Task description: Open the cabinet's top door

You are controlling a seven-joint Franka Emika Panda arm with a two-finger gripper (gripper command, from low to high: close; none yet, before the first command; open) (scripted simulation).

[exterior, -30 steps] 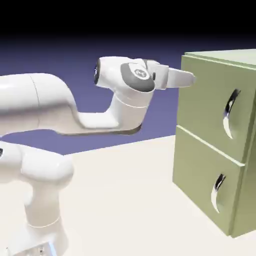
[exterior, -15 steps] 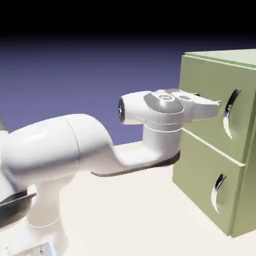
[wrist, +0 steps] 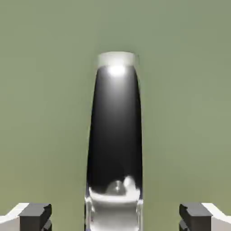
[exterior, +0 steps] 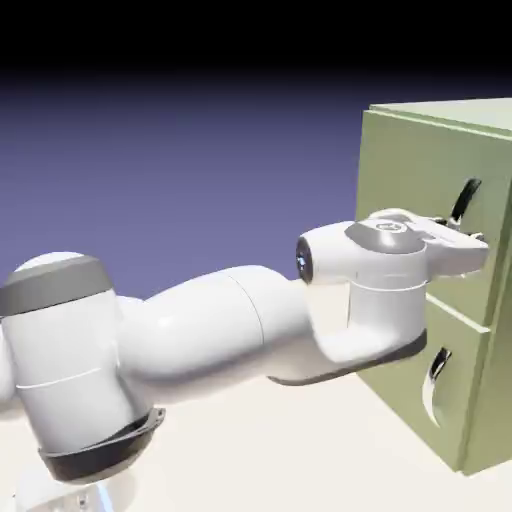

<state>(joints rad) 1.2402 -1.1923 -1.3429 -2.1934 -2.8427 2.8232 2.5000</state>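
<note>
The pale-green cabinet [exterior: 440, 115] stands at the exterior view's right. My gripper [exterior: 468, 246] is pressed up to the top door [exterior: 400, 185], over the lower part of its curved handle [exterior: 466, 198]. In the hand view the dark, silver-ended handle [wrist: 115, 135] runs up the middle of the green panel [wrist: 45, 90]. It sits between my fingertips [wrist: 35, 215], which stand well apart on either side with a gap to the handle on each. The gripper [wrist: 115, 217] is open around the handle without touching it.
Below the top door is the lower door [exterior: 395, 335] with its own curved handle [exterior: 437, 380]. The cabinet rests on the pale table [exterior: 300, 440]. My white arm [exterior: 220, 330] stretches low across the table from the left.
The arm has swung down and to the right, carrying the hand from the cabinet's upper left corner to the top door's handle. The fingers now straddle that handle.
</note>
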